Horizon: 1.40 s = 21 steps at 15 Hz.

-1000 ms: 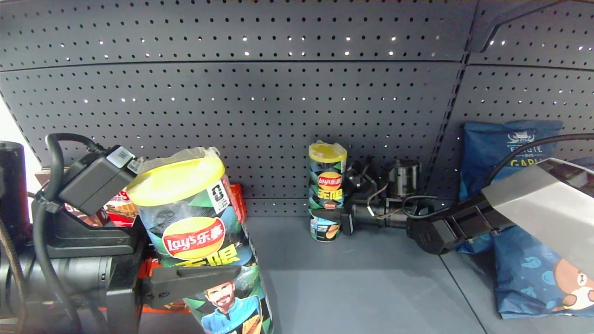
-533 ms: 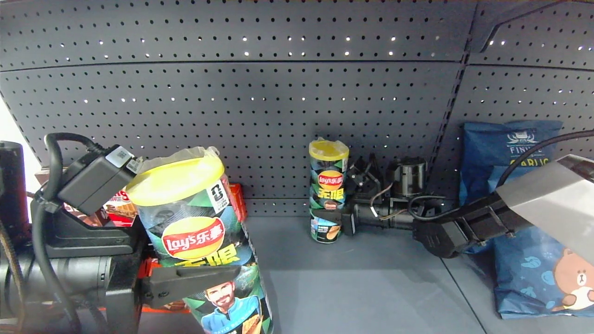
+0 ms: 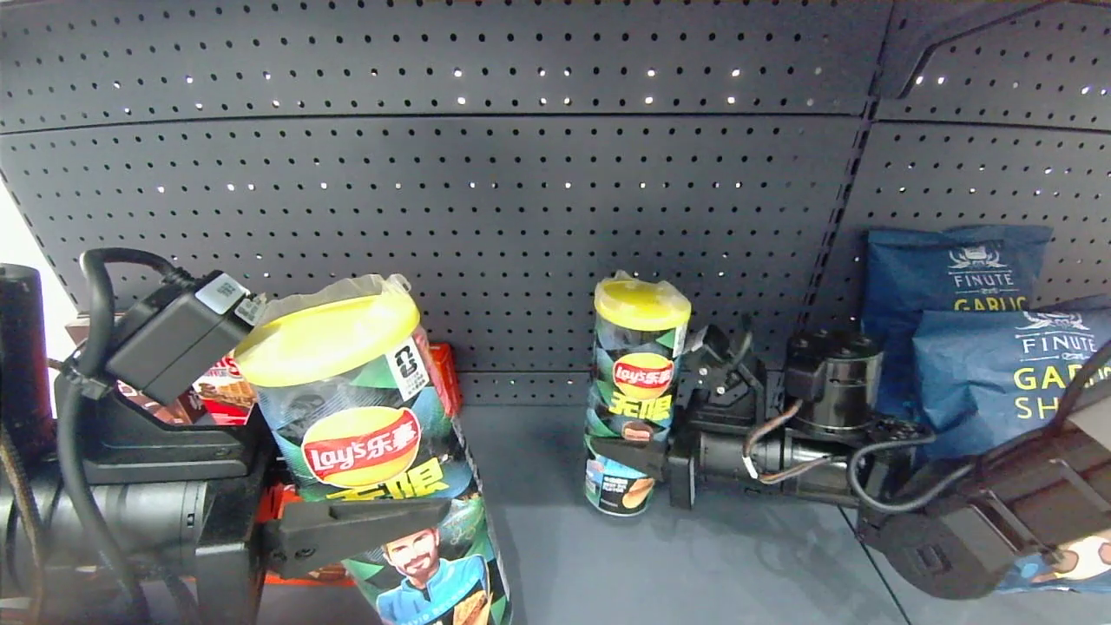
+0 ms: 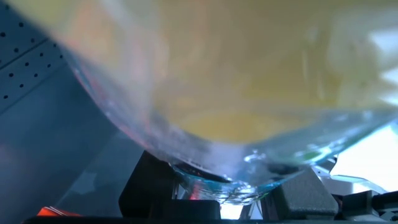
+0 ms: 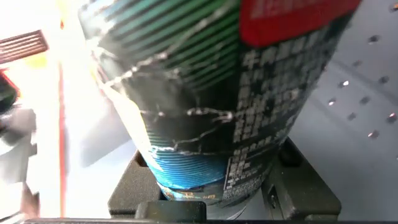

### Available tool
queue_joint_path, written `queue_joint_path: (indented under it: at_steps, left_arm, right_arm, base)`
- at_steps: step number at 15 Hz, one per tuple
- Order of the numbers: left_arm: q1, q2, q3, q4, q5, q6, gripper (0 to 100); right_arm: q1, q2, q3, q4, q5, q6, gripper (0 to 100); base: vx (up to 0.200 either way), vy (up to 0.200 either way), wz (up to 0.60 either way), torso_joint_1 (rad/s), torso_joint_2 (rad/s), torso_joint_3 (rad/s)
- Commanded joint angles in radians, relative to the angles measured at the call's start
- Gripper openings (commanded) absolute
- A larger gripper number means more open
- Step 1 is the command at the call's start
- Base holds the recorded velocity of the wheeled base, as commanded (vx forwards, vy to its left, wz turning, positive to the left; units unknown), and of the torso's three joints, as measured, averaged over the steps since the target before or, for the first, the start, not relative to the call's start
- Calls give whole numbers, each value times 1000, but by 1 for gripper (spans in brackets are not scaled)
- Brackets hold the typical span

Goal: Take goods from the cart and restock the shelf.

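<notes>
Left canister (image 3: pixel 351 408): tilted at the left front of the shelf (image 3: pixel 738 564), clenched in left gripper (image 3: pixel 382 521) fingers, unmoved. Centre canister (image 3: pixel 640 382): upright, grasped low by right gripper (image 3: pixel 632 458) fingers. It has come forward off the pegboard (image 3: pixel 521 200) and rightward toward the blue bags (image 3: pixel 955 278). Placement judged unfinished.

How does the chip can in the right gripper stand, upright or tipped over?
Upright: the chip can has its yellow lid on top and its sides vertical, with the right gripper closed on its lower part.
</notes>
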Motion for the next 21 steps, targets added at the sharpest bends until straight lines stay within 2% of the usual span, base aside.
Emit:
queue_joint_path:
  at_steps: [1,5,9,12,16,21]
  left_arm:
    - [1,-2,2,0,1,0,0]
    - [-1,-2,2,1,4,0,0]
    - [-4,0,0,1,6,0,0]
    - [-4,0,-1,1,6,1,0]
    - [-4,0,-1,1,6,1,0]
    - [-4,1,-3,1,6,1,0]
  right_arm:
    - [31,-132,159,-56,-7,4,0]
    - [42,-167,319,-163,-7,5,0]
    - [74,-146,391,-222,-8,7,0]
    - [75,-106,377,-226,-8,4,0]
    - [72,-11,366,-341,-24,0,0]
    - [60,8,360,-346,-27,0,0]
  base:
    - [0,0,0,0,0,0]
    - [0,0,0,0,0,0]
    - [0,0,0,0,0,0]
    - [0,0,0,0,0,0]
    - [0,0,0,0,0,0]
    - [0,0,0,0,0,0]
